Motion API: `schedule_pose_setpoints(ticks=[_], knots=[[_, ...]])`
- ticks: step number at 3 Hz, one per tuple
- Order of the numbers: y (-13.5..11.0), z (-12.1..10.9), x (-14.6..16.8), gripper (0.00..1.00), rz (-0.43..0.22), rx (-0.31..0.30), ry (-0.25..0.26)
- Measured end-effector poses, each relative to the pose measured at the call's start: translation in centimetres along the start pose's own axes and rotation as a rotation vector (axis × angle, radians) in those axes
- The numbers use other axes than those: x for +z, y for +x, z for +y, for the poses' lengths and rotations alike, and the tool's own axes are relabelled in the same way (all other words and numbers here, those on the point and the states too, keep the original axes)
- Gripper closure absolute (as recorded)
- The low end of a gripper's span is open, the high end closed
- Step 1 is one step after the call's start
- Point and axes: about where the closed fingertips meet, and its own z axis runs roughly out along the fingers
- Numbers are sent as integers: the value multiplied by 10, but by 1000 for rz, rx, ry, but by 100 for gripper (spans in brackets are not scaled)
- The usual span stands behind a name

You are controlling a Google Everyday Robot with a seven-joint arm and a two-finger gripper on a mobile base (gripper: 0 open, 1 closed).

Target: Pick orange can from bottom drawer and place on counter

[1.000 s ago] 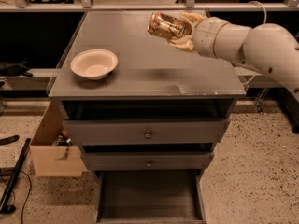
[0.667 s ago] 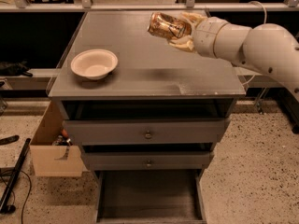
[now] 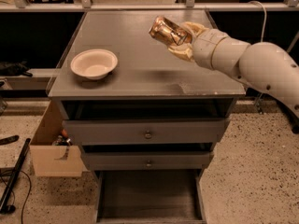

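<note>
- Orange can [image 3: 164, 30] is in the gripper [image 3: 180, 39], held in the air over the right rear part of the counter [image 3: 135, 55], not touching it.
- Can is tilted, with one silvery end pointing up and to the left and the other end tucked into the gripper.
- Gripper's tan fingers [image 3: 179, 52] are clamped on the can's body, one above and one below.
- White arm [image 3: 254, 66] comes in from the right edge of the view and crosses the counter's right side.
- A faint shadow lies on the counter beneath the can.
- Cream bowl [image 3: 94, 63] sits upright on the counter's left front area, well apart from the can.
- Bottom drawer [image 3: 149, 195] is pulled out, with a dark flat interior; nothing can be made out inside it.
- The two knobbed drawers [image 3: 147, 133] above it are each pulled out a little.
- Cardboard box [image 3: 52, 148] stands on the speckled floor [image 3: 252, 171], just beside the cabinet's left side.
</note>
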Motion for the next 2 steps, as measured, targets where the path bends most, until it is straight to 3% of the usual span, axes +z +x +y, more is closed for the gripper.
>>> schedule_pose_setpoints(ticks=[1,2], knots=[[4,0,0,100,-2,50,39],[20,1,4,100,37,62,43]])
